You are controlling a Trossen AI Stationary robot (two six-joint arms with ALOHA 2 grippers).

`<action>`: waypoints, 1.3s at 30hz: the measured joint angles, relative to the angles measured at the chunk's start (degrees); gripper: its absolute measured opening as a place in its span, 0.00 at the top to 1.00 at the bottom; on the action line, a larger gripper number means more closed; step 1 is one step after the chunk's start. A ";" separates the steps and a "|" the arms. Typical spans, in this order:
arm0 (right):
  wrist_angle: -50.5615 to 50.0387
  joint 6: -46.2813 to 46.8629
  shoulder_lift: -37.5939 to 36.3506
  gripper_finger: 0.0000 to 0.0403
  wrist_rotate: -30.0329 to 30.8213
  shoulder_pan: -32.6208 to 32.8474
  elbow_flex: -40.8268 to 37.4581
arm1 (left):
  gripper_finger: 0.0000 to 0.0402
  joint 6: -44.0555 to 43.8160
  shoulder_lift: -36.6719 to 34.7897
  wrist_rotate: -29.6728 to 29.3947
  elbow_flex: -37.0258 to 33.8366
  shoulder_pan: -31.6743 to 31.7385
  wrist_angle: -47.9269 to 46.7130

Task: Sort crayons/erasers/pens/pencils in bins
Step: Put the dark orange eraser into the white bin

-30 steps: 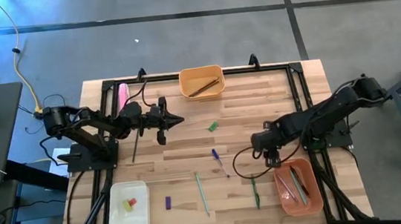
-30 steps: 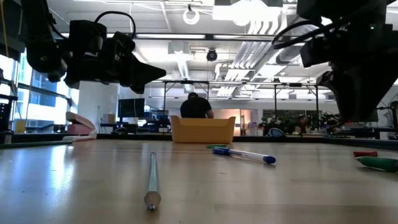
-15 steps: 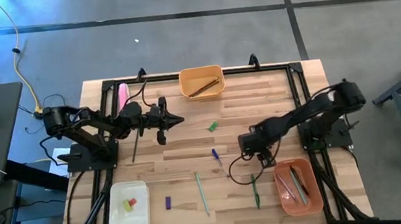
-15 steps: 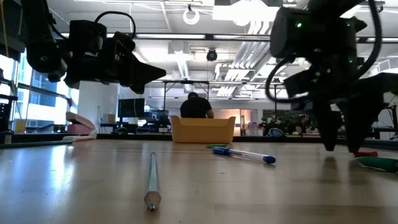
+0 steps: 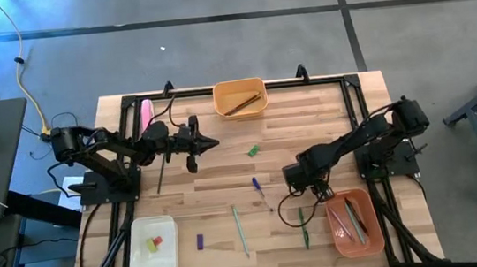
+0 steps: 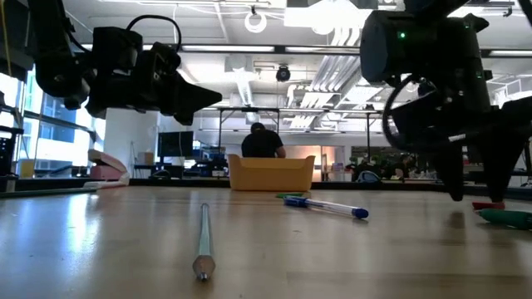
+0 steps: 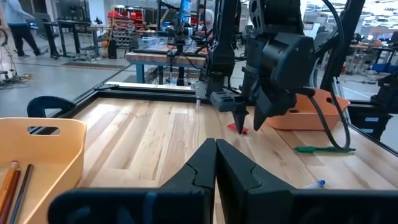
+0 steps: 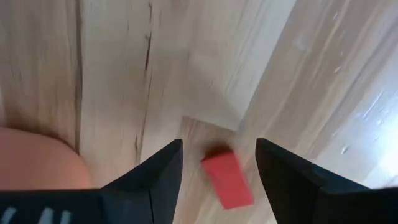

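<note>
The wooden table (image 5: pixel 224 166) carries three bins (image 5: pixel 239 98), scattered pens (image 5: pixel 241 231), a purple stub (image 5: pixel 200 241), and a red eraser (image 8: pixel 227 179) directly below the right gripper (image 5: pixel 313 193).

My right arm reaches in across the table w/ elbow bent, wrist tipped down; right gripper (image 6: pixel 478 195) hangs just above the tabletop, fingers (image 8: pixel 155 171) half open, nothing betw. them. My left arm sits folded at the table's left side, left gripper (image 5: pixel 211 142) pinched closed, held level, pointing inward.
</note>
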 joint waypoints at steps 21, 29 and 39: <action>-2.55 -6.04 3.65 0.57 1.83 0.03 0.37 | 1.00 0.02 0.00 0.02 0.00 0.00 0.00; -2.71 -4.10 3.72 0.70 2.09 -0.02 0.30 | 1.00 0.02 0.00 0.02 0.00 0.00 -0.02; -5.97 -0.75 4.03 0.80 0.96 -0.38 3.81 | 1.00 0.02 0.00 0.00 0.00 -0.02 0.00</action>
